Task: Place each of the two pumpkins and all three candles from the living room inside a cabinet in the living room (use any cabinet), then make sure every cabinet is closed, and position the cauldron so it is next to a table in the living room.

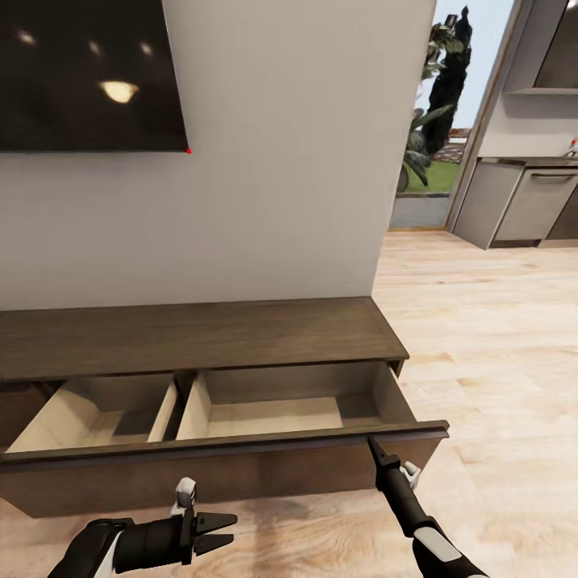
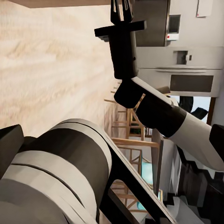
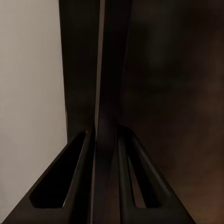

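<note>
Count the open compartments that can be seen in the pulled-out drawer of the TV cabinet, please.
2. The left compartment lies under the cabinet's left half; the right compartment is beside it, behind the right end effector. Both look empty; more may be hidden beyond the head view's left edge.

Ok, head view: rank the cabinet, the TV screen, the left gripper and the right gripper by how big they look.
1. Cabinet, spanning most of the width.
2. TV screen, cut off by the frame.
3. Left gripper and right gripper: both small and near the camera, so unranked.
</note>
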Controlling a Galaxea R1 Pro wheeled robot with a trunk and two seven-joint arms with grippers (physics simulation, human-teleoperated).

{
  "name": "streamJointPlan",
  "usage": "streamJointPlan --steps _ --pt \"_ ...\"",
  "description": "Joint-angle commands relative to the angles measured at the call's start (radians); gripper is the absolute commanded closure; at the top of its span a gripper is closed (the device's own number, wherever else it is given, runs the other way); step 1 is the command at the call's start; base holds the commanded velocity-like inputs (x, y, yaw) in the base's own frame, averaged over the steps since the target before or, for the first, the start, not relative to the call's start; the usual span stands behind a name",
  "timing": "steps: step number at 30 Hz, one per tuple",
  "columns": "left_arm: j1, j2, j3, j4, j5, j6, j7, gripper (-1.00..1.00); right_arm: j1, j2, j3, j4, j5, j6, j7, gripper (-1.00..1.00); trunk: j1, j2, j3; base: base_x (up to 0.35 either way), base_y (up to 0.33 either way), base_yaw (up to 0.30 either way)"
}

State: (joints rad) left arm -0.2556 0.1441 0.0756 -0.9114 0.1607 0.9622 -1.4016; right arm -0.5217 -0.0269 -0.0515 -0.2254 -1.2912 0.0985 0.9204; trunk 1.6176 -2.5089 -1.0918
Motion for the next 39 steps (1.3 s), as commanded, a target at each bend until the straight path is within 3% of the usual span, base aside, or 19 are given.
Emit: streamJointPlan --steps 1,39 --pt "-0.001 0.0 0.0 0.0 0.002 0.01 -0.002 -1.0 0.0 0.001 0.028 0.031 0.01 0.01 0.003 1.0 0.0 0.0 -0.001 -0.064 0.0 0.0" --pt "-0.001 0.0 0.0 0.0 0.002 0.01 -0.002 -1.0 0.0 0.001 0.028 0.031 0.01 0.01 0.002 1.0 0.0 0.0 -0.001 -0.055 0.0 0.0"
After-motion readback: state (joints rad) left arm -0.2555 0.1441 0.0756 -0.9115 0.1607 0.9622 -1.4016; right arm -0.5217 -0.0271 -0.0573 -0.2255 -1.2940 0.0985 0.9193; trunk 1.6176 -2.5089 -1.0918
